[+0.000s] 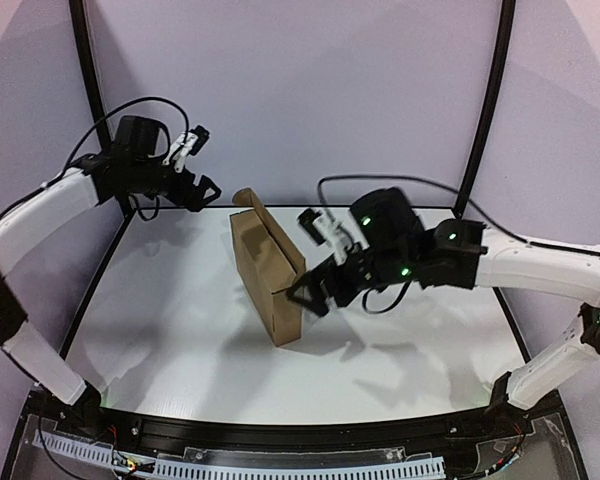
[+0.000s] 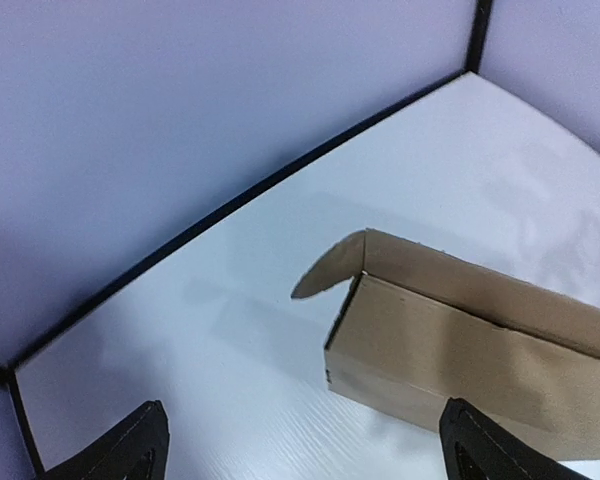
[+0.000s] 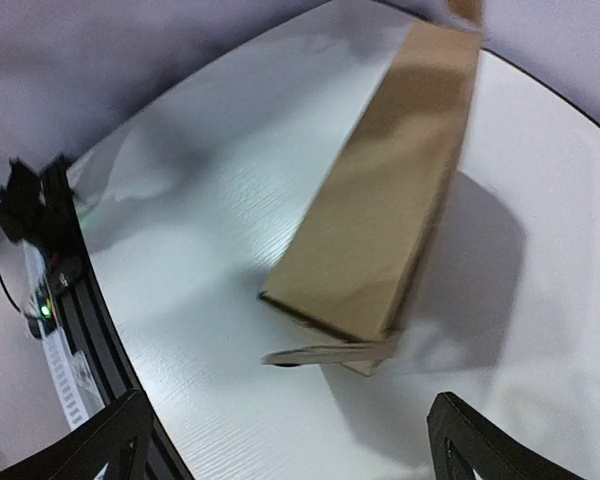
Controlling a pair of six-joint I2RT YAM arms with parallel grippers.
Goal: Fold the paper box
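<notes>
The paper box is plain brown cardboard, folded into a shallow box and standing on its long edge in the middle of the white table. A loose flap sticks out at its far end and another at its near end. My left gripper hovers open and empty, high at the back left, apart from the box; its fingertips show low in its wrist view. My right gripper is open right of the box's near end, touching nothing; the box lies ahead of its fingertips.
A black frame rail runs along the table's near edge. Black upright posts stand at the back corners before a pale wall. The white table has bare surface left of the box.
</notes>
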